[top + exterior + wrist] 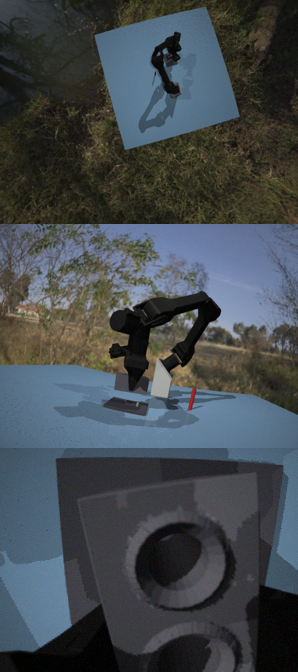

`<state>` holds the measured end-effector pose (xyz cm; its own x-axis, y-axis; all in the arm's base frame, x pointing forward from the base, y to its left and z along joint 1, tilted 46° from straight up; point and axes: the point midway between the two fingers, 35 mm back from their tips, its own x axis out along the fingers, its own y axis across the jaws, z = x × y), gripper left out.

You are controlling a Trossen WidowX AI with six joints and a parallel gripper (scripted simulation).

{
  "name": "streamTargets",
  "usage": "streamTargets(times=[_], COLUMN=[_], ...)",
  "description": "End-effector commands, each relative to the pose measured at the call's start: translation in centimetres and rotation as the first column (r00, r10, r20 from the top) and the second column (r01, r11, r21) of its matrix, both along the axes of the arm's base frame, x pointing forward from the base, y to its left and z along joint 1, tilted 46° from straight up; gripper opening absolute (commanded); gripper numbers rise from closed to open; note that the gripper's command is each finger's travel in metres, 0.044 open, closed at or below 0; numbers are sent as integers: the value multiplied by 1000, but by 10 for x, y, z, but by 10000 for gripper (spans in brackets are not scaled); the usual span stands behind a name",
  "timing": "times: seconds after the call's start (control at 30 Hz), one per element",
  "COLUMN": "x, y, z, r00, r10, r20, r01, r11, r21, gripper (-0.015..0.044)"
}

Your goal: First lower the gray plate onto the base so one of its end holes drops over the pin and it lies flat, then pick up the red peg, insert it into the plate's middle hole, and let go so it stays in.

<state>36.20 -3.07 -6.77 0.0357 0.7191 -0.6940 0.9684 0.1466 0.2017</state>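
Note:
My gripper (132,388) is shut on the gray plate (119,382) (225,500). The plate is held above the dark base (117,403) (72,513), and its lower edge is clear of it in the exterior view. In the wrist view one whole round hole and part of another show in the plate, with the base behind it. The short pale pin (137,404) stands up from the base; the plate hides it in the wrist view. In the top view plate and base overlap under the wrist. The red peg (155,73) (192,399) stands upright, apart from the base.
The arm's light mounting block (179,89) (161,384) stands on the blue table (125,104) (52,432) between the base and the peg in the exterior view. The arm arches above, and its shadows lie across the table.

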Motion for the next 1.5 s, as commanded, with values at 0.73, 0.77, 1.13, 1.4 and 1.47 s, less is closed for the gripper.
streamTargets(times=[0.73, 0.77, 1.13, 1.4, 1.47], x=[0, 0, 1, 1, 2], y=[11, 11, 20, 28, 25], z=[-12, -12, -22, -29, -26], r00=[1000, 1000, 1000, 1000, 1000], r10=[3, 3, 3, 3, 7], r20=[3, 3, 3, 3, 7], r01=[-3, -3, -3, -3, -7], r11=[1000, 1000, 1000, 1000, 1000], r21=[-2, -2, -2, -1, -5], gripper=[0, 0, 0, 0, 0])
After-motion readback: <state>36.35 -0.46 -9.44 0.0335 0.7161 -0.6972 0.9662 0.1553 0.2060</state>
